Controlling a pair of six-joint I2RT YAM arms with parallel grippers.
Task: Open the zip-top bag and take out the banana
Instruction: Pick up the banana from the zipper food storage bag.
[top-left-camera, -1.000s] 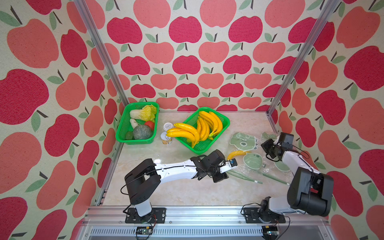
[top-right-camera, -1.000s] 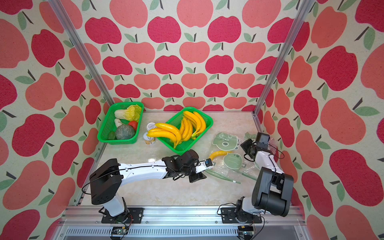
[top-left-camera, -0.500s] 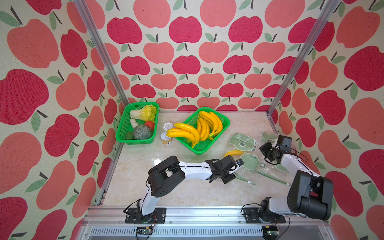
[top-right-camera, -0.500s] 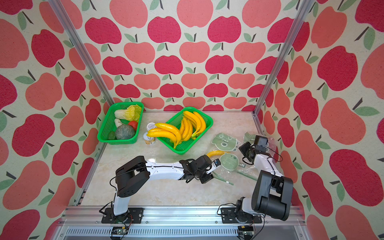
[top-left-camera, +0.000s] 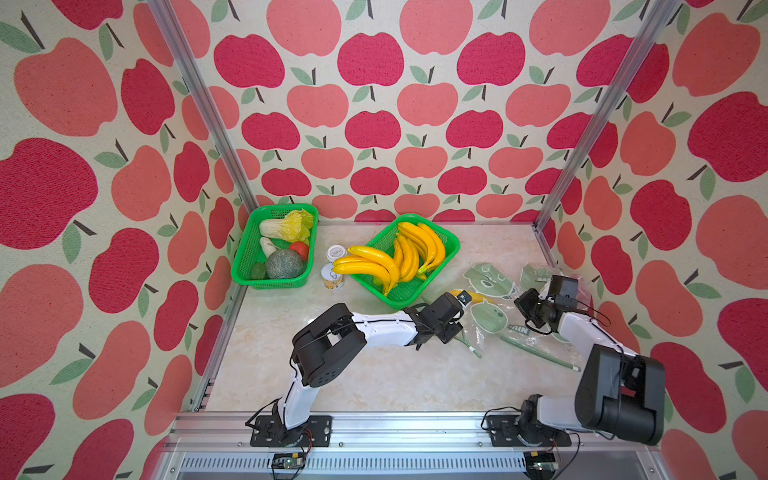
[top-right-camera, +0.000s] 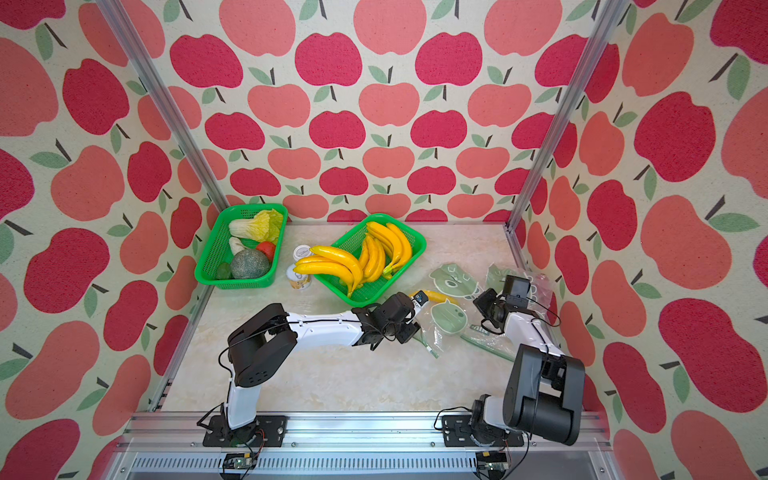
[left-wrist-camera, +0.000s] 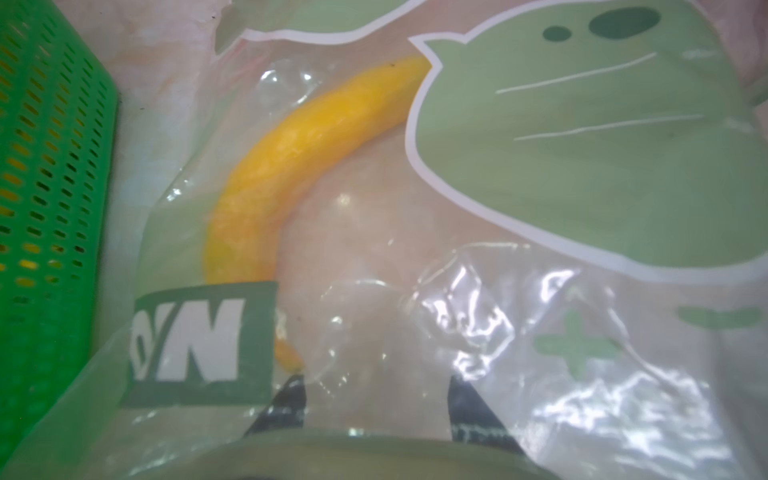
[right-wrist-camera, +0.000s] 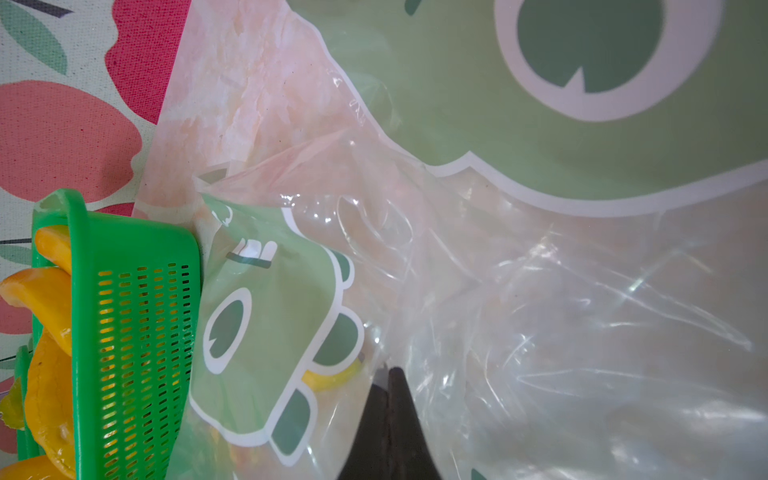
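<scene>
closing on the banana (left-wrist-camera: 266, 174) stem looks best: left gripper (left-wrist-camera: 374, 399), spread, sits beside it behind zip-top bag (left-wrist-camera: 498, 340) film; right gripper (right-wrist-camera: 388, 395), pressed together, seemingly pinches that film.

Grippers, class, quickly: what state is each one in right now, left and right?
Left gripper: open, holding nothing; the banana lies just ahead in the zip-top bag.
Right gripper: shut on the zip-top bag.

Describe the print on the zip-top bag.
The print is sage green, white-outlined; clearest in left wrist view.
</scene>
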